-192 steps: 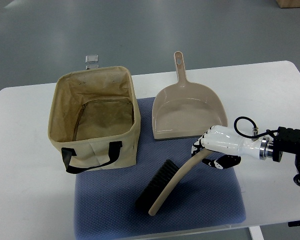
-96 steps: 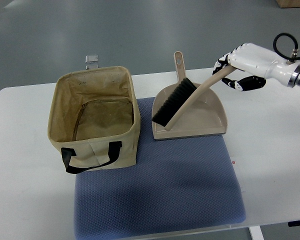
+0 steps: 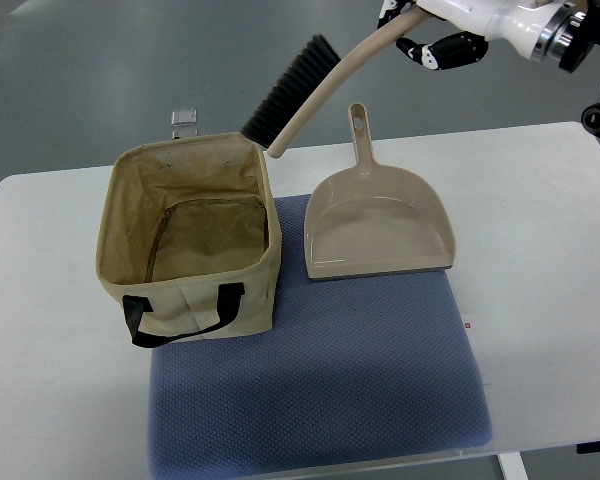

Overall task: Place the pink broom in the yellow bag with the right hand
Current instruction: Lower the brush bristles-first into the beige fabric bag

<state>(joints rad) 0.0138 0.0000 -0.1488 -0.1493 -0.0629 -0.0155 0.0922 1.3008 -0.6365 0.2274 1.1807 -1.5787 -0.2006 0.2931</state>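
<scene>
My right robot hand (image 3: 435,25) sits at about one o'clock, at the top edge of the view, its fingers (image 3: 442,50) curled tight around the handle end of the broom (image 3: 315,85); the arm runs off to the right edge. The broom hangs in the air, slanting down toward eight o'clock from my grip; its pale handle tip and black bristles (image 3: 285,88) hover just above the far right corner of the yellow bag (image 3: 185,235), not inside it. The bag stands open at nine o'clock, its black strap (image 3: 180,315) on the near side; a small clear clip (image 3: 185,122) lies just beyond it. The dustpan (image 3: 375,225) lies near the centre, handle pointing to twelve; both rest partly on the blue mat (image 3: 320,380), which lies on the white surface (image 3: 540,230).
</scene>
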